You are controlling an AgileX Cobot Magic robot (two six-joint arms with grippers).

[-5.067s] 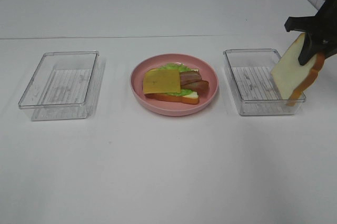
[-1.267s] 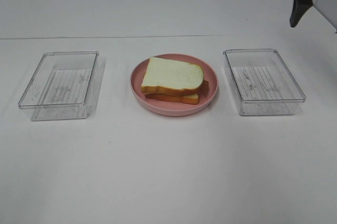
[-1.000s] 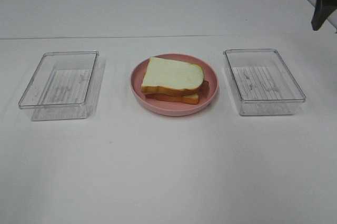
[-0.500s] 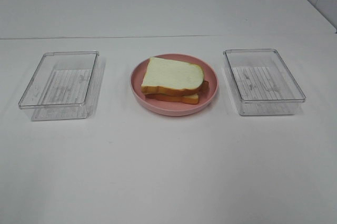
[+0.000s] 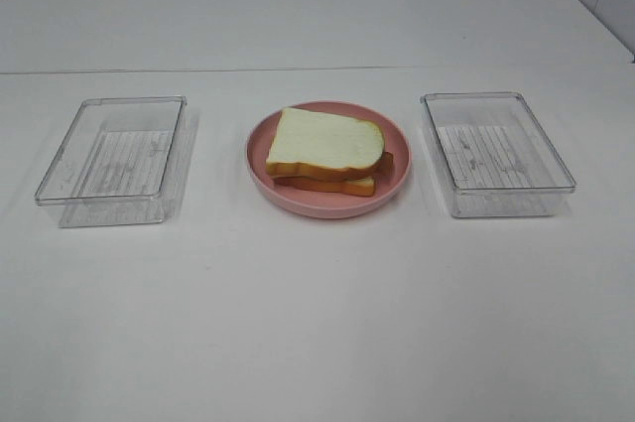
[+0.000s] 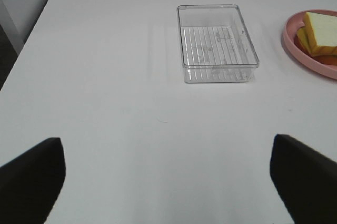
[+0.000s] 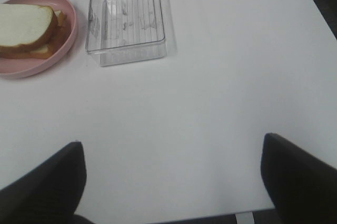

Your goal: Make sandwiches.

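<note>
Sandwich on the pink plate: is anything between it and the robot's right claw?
Nothing visible. The open right gripper hangs over bare white table; the clear plastic tray sits beside the bread-topped sandwich on its round pink plate, off the direct line.

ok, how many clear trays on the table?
2. One clear tray sits to the left of the pink plate and the other tray to its right, both apart from the plate. Both look empty. None seems hidden.
</note>
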